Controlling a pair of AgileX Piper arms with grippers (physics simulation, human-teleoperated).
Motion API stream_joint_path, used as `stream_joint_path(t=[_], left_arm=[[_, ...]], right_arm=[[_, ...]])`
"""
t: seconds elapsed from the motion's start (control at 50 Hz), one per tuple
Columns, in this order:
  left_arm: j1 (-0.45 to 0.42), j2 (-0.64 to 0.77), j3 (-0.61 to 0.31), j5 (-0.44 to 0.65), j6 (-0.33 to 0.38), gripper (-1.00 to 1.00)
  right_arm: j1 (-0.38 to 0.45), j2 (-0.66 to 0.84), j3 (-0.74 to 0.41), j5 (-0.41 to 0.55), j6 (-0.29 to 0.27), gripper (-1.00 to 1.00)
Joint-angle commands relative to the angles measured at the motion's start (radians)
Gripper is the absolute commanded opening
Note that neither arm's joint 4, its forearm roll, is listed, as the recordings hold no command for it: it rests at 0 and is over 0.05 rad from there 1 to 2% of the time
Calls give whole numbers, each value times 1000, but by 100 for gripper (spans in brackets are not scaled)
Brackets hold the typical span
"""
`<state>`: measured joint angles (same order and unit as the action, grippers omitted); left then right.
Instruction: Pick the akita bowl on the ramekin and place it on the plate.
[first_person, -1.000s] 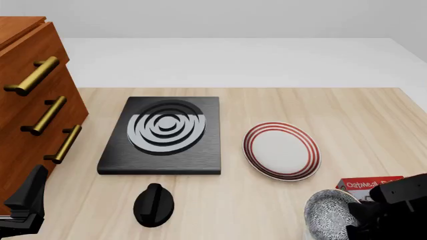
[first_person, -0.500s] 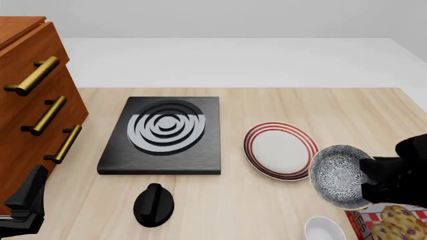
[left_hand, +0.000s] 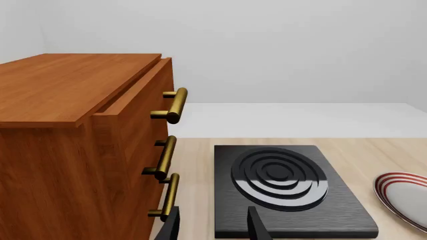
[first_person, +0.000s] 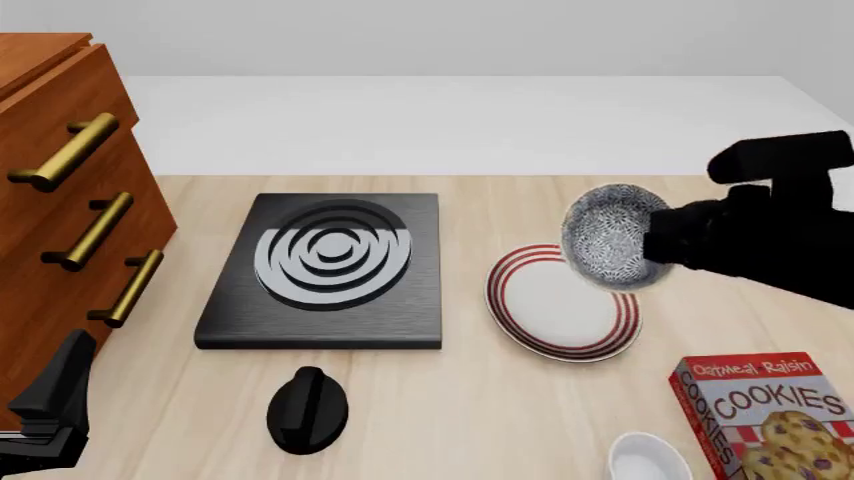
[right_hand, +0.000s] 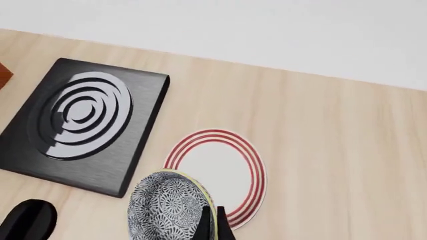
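placement approach — akita bowl (first_person: 614, 237) above plate (first_person: 561, 302)

right hand (first_person: 663, 240) pinching the tilted bowl's rim, airborne over the plate's far edge — level it, centre over the plate, lower before releasing.

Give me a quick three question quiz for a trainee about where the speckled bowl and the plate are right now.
1. True or false: the akita bowl rests flat on the plate.
2. Which hand holds the bowl?
3. The cookie box stands nearest the: A) stove B) ramekin C) cabinet

Key: 1. False, it is held tilted in the air near the plate's far rim. 2. The right hand. 3. B.
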<state>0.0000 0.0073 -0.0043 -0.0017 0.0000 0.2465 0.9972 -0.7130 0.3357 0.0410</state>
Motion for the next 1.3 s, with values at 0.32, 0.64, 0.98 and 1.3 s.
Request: stream_joint_path(t=[0.32,0.64,0.98,1.3], left_arm=[[0,0,0,0,0,100],[0,0,0,0,0,100],[0,0,0,0,0,100],[0,0,0,0,0,100]], right_arm=[[16,347,-49,-247,166,-100],[1,527,-23,-394,282,-100],[-42,630,-2,-457,276,-100],[-66,667,13,-489,281,-100]])
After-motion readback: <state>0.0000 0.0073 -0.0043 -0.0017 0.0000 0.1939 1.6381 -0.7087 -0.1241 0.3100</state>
